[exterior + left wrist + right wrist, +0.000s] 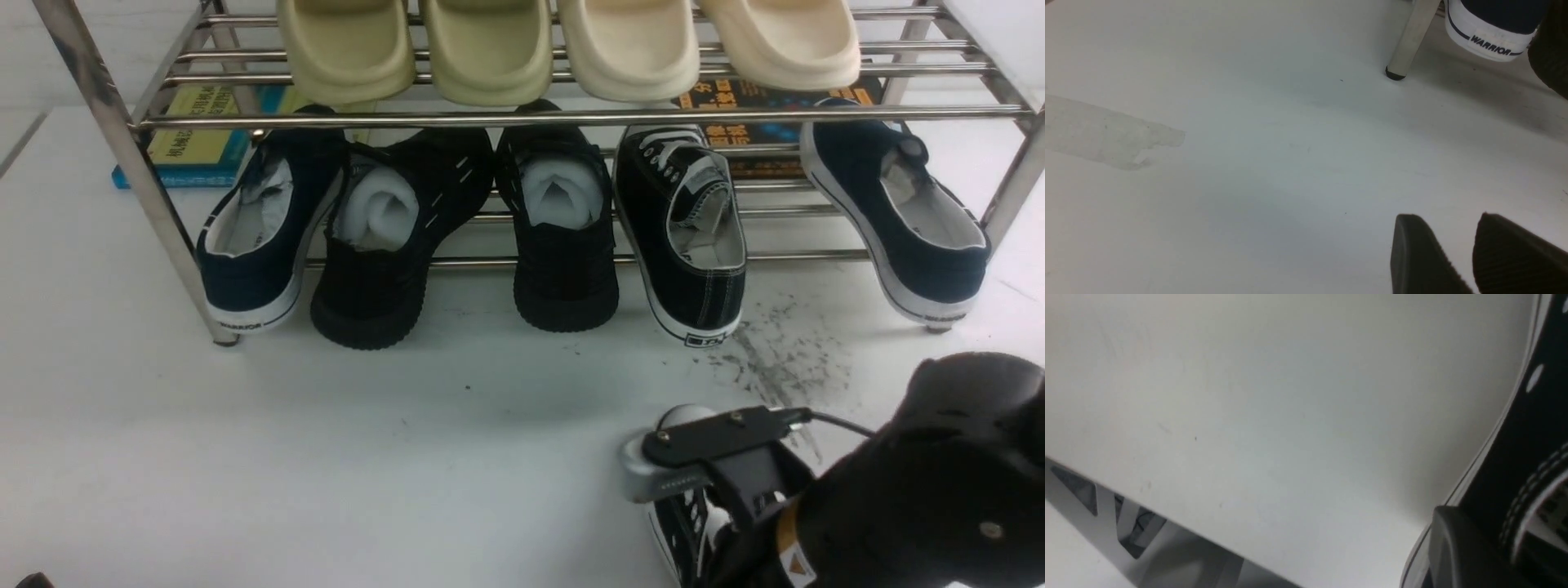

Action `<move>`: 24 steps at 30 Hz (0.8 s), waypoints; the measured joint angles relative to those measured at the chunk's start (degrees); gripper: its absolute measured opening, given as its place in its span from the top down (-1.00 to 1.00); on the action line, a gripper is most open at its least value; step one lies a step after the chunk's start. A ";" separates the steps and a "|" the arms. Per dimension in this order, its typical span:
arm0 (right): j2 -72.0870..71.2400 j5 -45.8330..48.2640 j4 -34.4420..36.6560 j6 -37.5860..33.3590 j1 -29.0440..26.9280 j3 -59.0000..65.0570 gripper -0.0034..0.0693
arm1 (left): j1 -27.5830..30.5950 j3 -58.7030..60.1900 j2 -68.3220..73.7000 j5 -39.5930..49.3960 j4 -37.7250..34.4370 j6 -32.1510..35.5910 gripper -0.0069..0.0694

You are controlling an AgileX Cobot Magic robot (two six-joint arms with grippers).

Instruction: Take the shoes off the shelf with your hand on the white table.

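right wrist view has the right gripper [1470, 539] down at the collar of one black canvas sneaker [1498, 457], and its fingers look closed on the canvas there, though the grip itself is half hidden. front view puts that shoe under the gripper, toe cap toward the shelf [490, 120], well apart from it, over the white table [326, 457]. can't tell if the sole is touching down.

left gripper's fingers [1449, 228] are slightly apart with nothing between them, over the table.

so progress, i'd call it about half: one sneaker is off the shelf, and what's left is to set it down and let go if it isn't resting already, then fetch its mate [682, 237], which sits on the lower tier with its heel poking out over the front rod.

as for what the rack is holding: lower tier, left to right, has a navy shoe [273, 237], two all-black shoes [367, 286] stuffed with white paper, the other sneaker, then a gap and another navy shoe [906, 220]. top tier has two green clogs [490, 49] and two cream clogs [633, 49]. some books [192, 147] show behind the lower shoes.
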 joint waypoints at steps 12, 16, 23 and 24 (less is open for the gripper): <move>1.71 -2.20 -11.52 2.98 -3.35 -2.09 0.83 | 0.00 0.00 -0.02 0.00 0.05 0.00 0.18; 2.07 -2.15 -13.31 3.02 -3.59 -2.10 0.82 | 0.00 0.00 -0.02 0.00 0.05 0.00 0.18; 4.85 -3.29 -14.74 3.02 -3.59 -2.31 0.82 | 0.00 0.00 -0.02 0.00 0.05 0.00 0.18; 4.85 -3.29 -14.79 3.02 -3.59 -2.31 0.82 | 0.00 0.00 -0.02 0.00 0.05 0.00 0.18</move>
